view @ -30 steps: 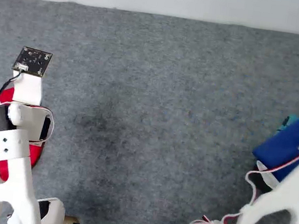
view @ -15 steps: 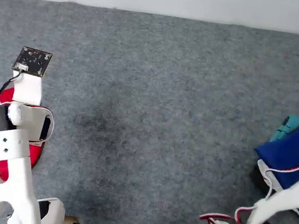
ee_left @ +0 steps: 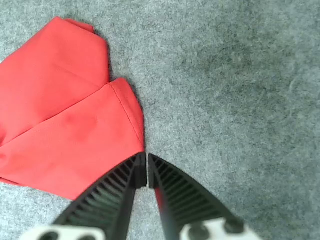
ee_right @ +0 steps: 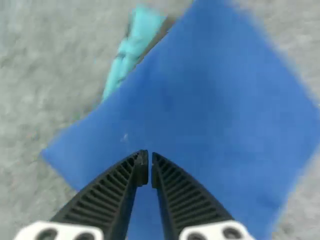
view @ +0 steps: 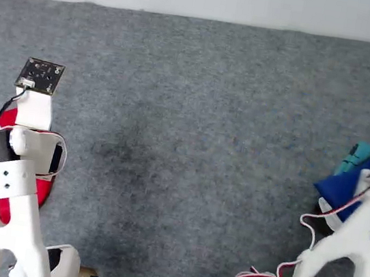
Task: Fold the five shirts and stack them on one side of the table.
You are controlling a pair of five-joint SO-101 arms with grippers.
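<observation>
A folded blue fabric shirt (view: 344, 190) tops teal cloth (view: 356, 155) at right; the red fabric shirt (ee_left: 65, 125), left, seems unstacked. Left gripper (ee_left: 146, 172) and right gripper (ee_right: 148, 170) are closed, empty.

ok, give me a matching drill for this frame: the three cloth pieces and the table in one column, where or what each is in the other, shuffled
Things:
1. red shirt
2. blue shirt
3. teal cloth
4. table

Descriptions:
A. lies directly below the right tool
B. grey surface under everything
C. a strip poking out at another shirt's edge
D. on the left side, its edge at the tips of the left tool

Pairs: 1-D, 2-A, 3-C, 4-B
</observation>
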